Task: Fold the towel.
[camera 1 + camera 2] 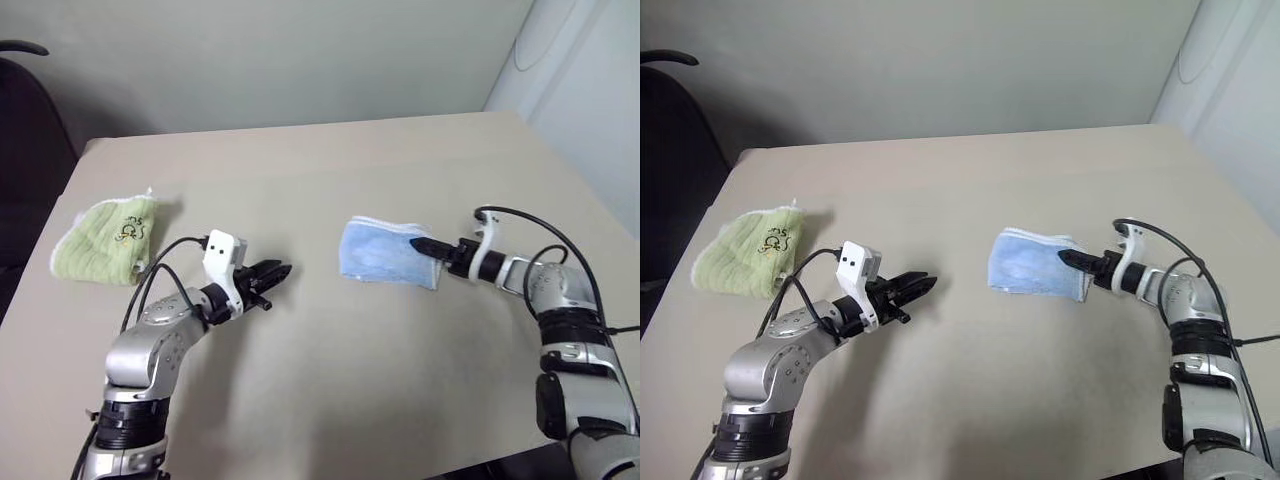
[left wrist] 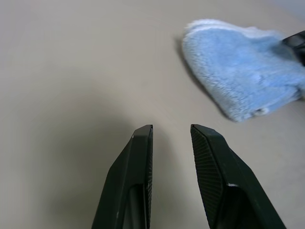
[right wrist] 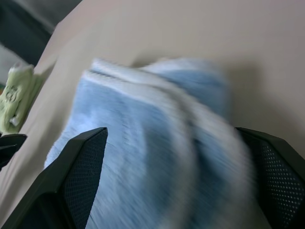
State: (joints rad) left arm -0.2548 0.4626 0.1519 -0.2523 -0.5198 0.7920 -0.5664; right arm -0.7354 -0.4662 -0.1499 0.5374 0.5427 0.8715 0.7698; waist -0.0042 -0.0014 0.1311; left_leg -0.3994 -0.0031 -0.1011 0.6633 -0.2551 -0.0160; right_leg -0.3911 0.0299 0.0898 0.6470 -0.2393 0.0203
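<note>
The towel (image 1: 385,252), fluffy light blue terry with a white stitched edge, lies folded into a soft, thick pad right of centre on the smooth beige table (image 1: 330,380). The right gripper (image 1: 428,247) reaches in low from the right, fingers spread wide on either side of the towel's near end, seemingly not pinching it. The left gripper (image 1: 278,272), lower left, hovers level, narrowly parted and empty. A ribbed green cloth (image 1: 108,240) sits folded at far left.

Folded light-blue towel (image 1: 385,252) on table
</note>
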